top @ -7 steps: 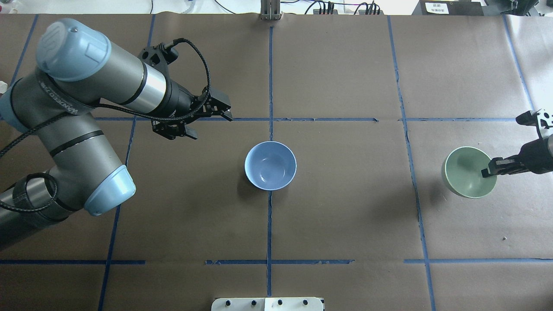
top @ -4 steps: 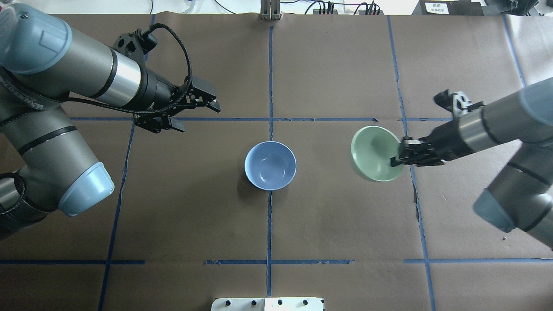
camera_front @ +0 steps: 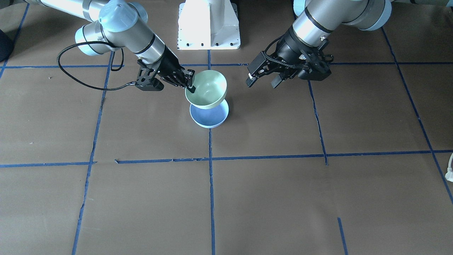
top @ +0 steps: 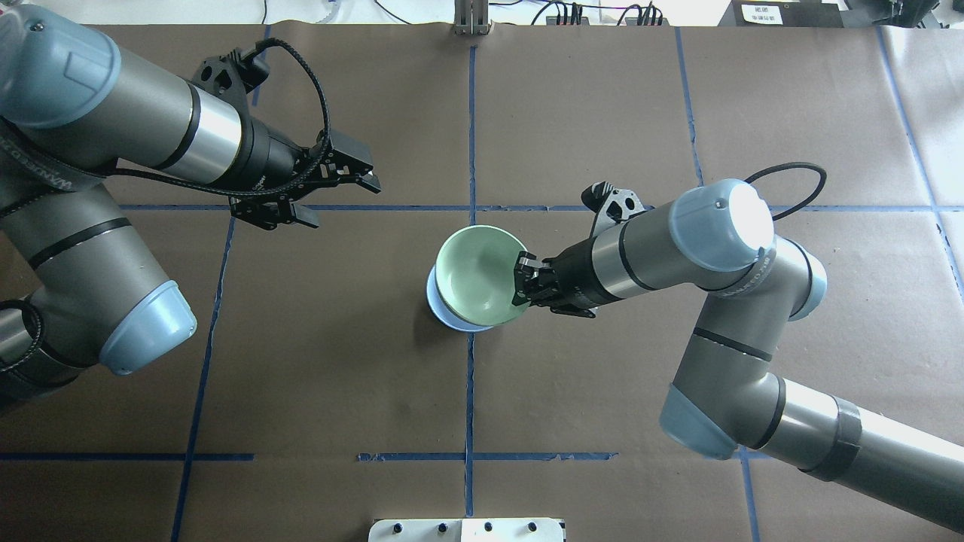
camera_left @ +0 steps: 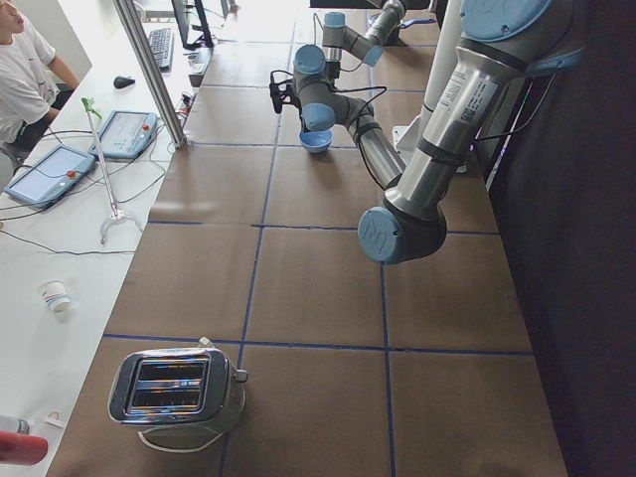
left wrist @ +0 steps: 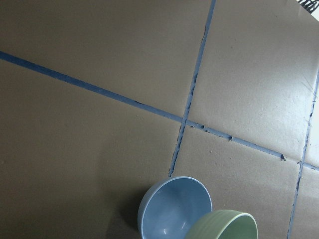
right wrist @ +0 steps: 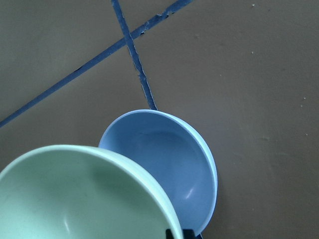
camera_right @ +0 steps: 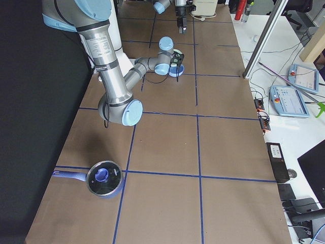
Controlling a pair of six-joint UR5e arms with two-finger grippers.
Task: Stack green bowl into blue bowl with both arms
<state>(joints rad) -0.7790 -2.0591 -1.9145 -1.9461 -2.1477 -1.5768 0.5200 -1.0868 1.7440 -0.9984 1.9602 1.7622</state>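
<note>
The green bowl (top: 480, 275) hangs just above the blue bowl (top: 437, 305), which stands on the table's centre line. My right gripper (top: 520, 290) is shut on the green bowl's rim, on its right side. In the front view the green bowl (camera_front: 207, 88) partly hides the blue bowl (camera_front: 208, 118), gripped by the right gripper (camera_front: 190, 85). My left gripper (top: 343, 202) is open and empty, to the left of the bowls and further back; it also shows in the front view (camera_front: 262, 84). Both bowls show in the right wrist view: green (right wrist: 75, 199), blue (right wrist: 169, 159).
The table is brown paper with blue tape lines (top: 470, 135). The white pedestal base (camera_front: 208, 23) stands at the robot's side. A toaster (camera_left: 179, 388) sits at the table's left end, a lidded pan (camera_right: 104, 179) at its right end. A white plate (top: 467, 531) lies at the near edge.
My right arm carried the green bowl leftward from the table's right side to over the blue bowl. My left arm has barely moved.
</note>
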